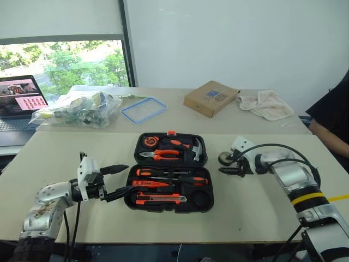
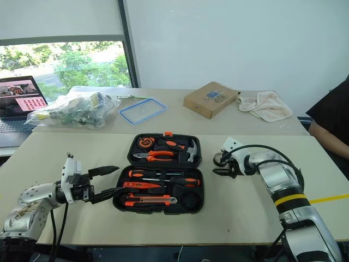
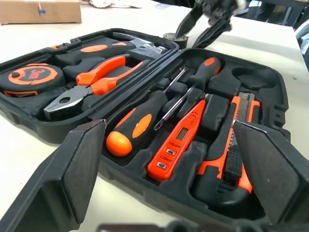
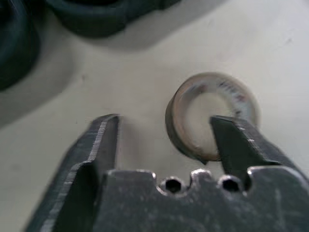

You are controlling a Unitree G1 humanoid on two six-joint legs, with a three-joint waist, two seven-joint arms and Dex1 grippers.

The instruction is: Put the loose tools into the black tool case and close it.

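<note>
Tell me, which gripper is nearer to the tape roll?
The right gripper: its fingers straddle the tape roll's wall. The left gripper sits at the tool case's opposite side.

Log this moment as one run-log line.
case: open, screwdrivers and knife slotted | tape roll: on table beside case | right pincer: open, one finger inside roll | left pincer: open at case edge

Bare tabletop (image 1: 76,147) left of open tool case (image 1: 170,172); tape roll (image 1: 224,158) to its right.

We see a black tool case (image 1: 170,164) holding orange-and-black screwdrivers (image 1: 169,173), a brown cardboard box (image 1: 211,97), and a blue-rimmed clear lid (image 1: 144,109).
</note>
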